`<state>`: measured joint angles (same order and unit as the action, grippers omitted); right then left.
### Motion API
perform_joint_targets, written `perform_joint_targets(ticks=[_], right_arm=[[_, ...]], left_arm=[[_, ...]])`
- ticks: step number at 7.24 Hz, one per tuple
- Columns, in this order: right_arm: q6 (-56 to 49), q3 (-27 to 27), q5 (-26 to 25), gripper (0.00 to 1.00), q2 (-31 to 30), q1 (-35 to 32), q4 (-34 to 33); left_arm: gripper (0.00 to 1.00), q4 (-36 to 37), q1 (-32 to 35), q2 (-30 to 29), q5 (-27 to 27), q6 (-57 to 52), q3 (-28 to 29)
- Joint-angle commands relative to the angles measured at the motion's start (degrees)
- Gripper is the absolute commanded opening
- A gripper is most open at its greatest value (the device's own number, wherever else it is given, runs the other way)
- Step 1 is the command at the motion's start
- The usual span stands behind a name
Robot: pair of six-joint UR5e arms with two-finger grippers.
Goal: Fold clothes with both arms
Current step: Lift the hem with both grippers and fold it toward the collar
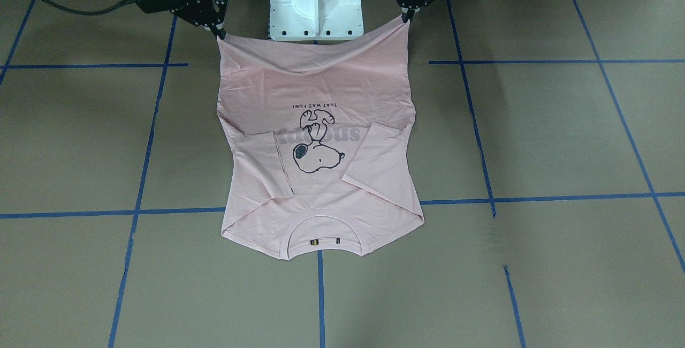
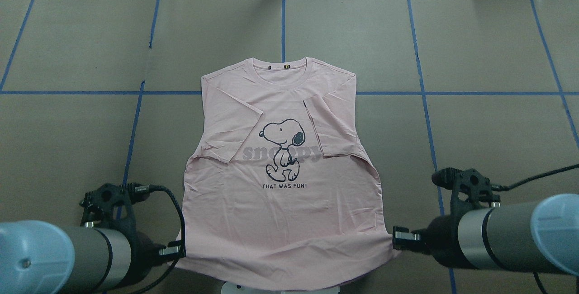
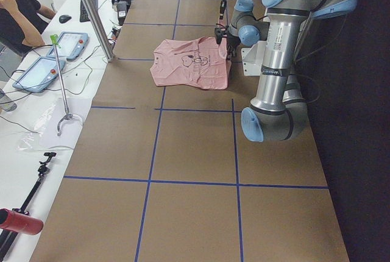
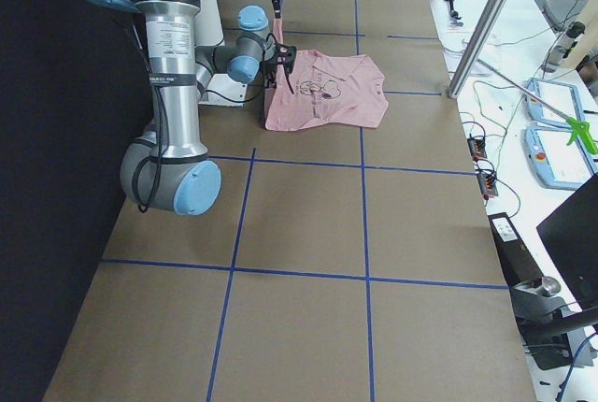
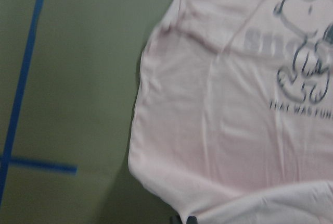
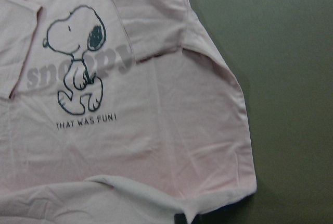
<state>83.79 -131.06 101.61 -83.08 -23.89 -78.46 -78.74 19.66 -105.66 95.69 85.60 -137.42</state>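
Observation:
The pale pink Snoopy T-shirt (image 2: 280,167) lies print-up on the table with both sleeves folded in over its front. Its collar (image 2: 280,68) points away from the robot. My left gripper (image 2: 177,252) is shut on the hem's left corner and my right gripper (image 2: 394,239) is shut on the hem's right corner. Both corners are lifted off the table, so the hem hangs between them. In the front-facing view the left gripper (image 1: 405,17) and right gripper (image 1: 220,34) pinch the raised corners of the shirt (image 1: 316,139). The wrist views show the shirt (image 5: 234,130) (image 6: 130,114) below.
The white pedestal base (image 1: 317,2) stands just behind the lifted hem. The brown table (image 2: 475,49) carries a blue tape grid. A metal pole (image 3: 91,12) and operator tablets (image 3: 36,70) stand along the far edge, beside a seated person (image 3: 18,12).

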Motion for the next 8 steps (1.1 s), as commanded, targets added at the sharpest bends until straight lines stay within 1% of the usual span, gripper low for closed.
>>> perform_joint_targets(ticks=[1,2,3,4,5,6,7,8], right_arm=[[-9.7,8.9,0.0,0.00,8.0,-9.1,0.1],[-12.3,14.1,0.1,0.00,12.4,-12.3,0.1],[-14.0,18.2,0.3,0.00,15.1,-14.8,0.1],[-15.0,22.1,0.2,0.00,17.7,-16.2,0.1],[-15.0,26.3,0.3,0.00,20.5,-17.3,1.4],[-15.0,31.7,0.3,0.00,21.6,-18.3,6.5],[-15.0,38.2,0.3,0.00,21.8,-18.7,14.3],[-14.9,43.1,0.3,0.00,22.2,-19.3,20.0]], left_arm=[[0.00,-0.4,7.8,-2.3,0.1,-6.3,6.6],[0.00,-0.4,9.4,-6.3,0.1,-6.8,11.4],[0.00,-0.7,10.9,-8.2,0.0,-7.4,14.5],[0.00,-2.9,13.4,-8.3,0.2,-8.9,15.9],[0.00,-6.2,16.1,-8.5,0.3,-10.4,19.3],[0.00,-13.2,18.4,-9.2,0.3,-11.2,25.1],[0.00,-20.5,19.3,-9.7,0.3,-11.6,32.5],[0.00,-26.1,19.5,-9.7,0.2,-11.9,37.3]])
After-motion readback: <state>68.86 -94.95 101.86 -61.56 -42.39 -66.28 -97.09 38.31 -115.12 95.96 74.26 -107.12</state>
